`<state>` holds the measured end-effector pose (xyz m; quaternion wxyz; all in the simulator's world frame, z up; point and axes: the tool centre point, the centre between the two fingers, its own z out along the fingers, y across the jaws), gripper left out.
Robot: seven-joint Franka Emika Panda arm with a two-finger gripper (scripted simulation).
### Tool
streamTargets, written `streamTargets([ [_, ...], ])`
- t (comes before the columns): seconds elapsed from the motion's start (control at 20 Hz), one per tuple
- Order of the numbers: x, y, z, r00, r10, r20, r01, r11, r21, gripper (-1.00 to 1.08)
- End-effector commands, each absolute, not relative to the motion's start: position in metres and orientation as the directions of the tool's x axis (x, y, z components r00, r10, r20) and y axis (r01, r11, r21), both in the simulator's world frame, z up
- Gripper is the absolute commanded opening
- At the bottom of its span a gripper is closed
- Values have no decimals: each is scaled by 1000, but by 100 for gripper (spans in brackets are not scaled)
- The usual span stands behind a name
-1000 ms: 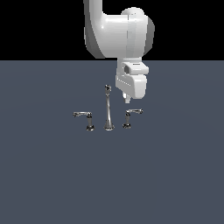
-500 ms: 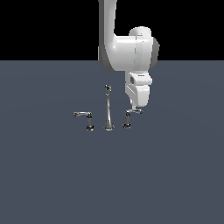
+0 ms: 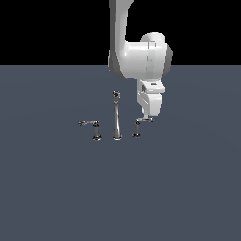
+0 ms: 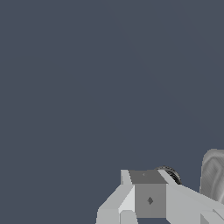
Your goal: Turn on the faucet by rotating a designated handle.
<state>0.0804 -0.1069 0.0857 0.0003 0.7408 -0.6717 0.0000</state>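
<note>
The chrome faucet stands mid-floor in the exterior view, with a tall thin spout [image 3: 116,120] in the middle. The handle [image 3: 137,128] is the short post to the spout's right, and its lever [image 3: 146,120] juts toward the exterior view's right. The twin post [image 3: 96,130] has its arm pointing left. My gripper [image 3: 150,115] hangs straight down, its tip right at the lever's outer end, and its fingers look closed together with nothing between them. In the wrist view the fingers [image 4: 150,200] fill the lower edge, with a dark round part [image 4: 170,173] behind them and a chrome piece [image 4: 213,175] at the side.
The white arm [image 3: 139,59] comes down from above, behind the faucet. The floor [image 3: 120,188] is flat dark grey all around.
The arm has moved toward the exterior view's right and lowered, bringing the gripper tip from above the handle down to the lever's end. The faucet parts have not moved.
</note>
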Motion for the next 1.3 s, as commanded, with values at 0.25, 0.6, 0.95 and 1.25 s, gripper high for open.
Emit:
streamTargets([
  [0.25, 63, -117, 86, 98, -995, 0, -995, -98, 0, -100],
  [0.6, 41, -129, 86, 97, -995, 0, -995, -97, 0, -100],
  [0.95, 34, -120, 86, 103, -995, 0, -995, -103, -8, -100],
  [1.25, 14, -119, 86, 100, -995, 0, -995, -100, -4, -100],
])
